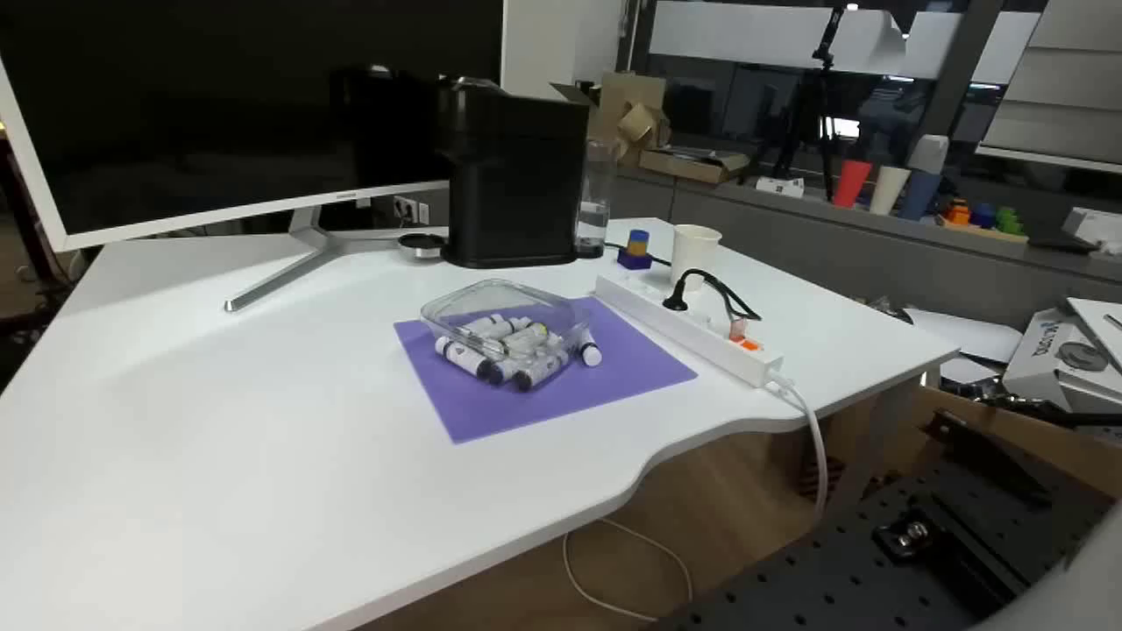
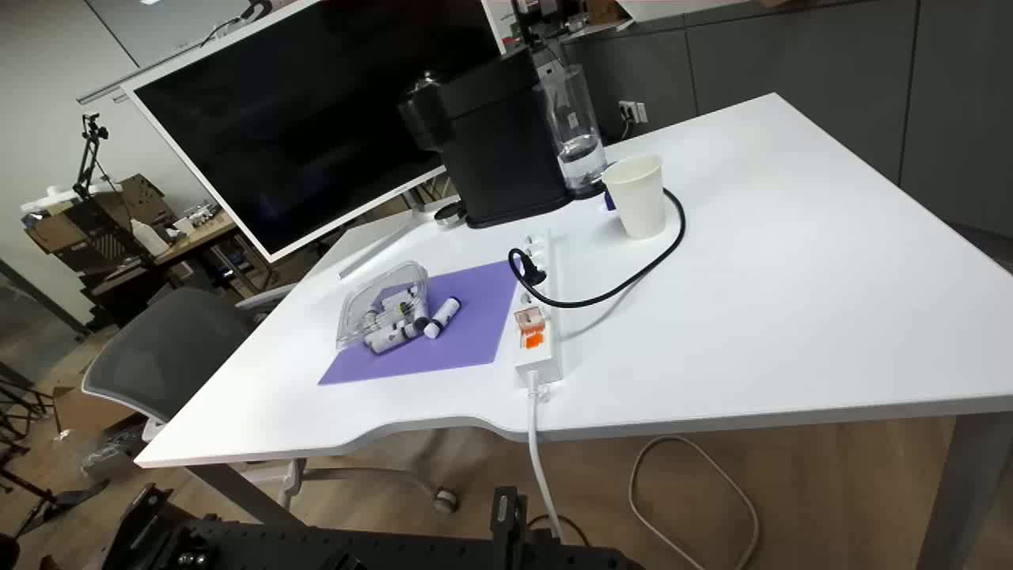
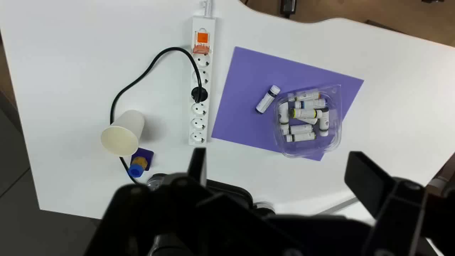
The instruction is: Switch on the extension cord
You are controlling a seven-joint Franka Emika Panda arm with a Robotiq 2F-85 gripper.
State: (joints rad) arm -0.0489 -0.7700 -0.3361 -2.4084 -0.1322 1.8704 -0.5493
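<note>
The extension cord is a long white power strip on the white table, in both exterior views (image 1: 714, 349) (image 2: 540, 366) and in the wrist view (image 3: 199, 116). Its red-orange switch (image 3: 202, 37) (image 1: 749, 345) (image 2: 534, 340) is at the end near the white cable (image 3: 208, 8). A translucent reddish flap (image 3: 201, 49) (image 2: 529, 318) beside the switch stands raised. A black plug (image 3: 199, 94) (image 1: 675, 302) sits in a middle socket. My gripper (image 3: 279, 159) is open and empty, high above the table. It is out of view in both exterior views.
A purple mat (image 3: 241, 106) with a clear box (image 3: 337, 124) of small white vials lies beside the strip. A paper cup (image 3: 121, 138) and a small block stack (image 3: 140, 163) stand on the strip's other side. A black coffee machine (image 1: 517, 175) and monitor (image 1: 219, 105) stand behind.
</note>
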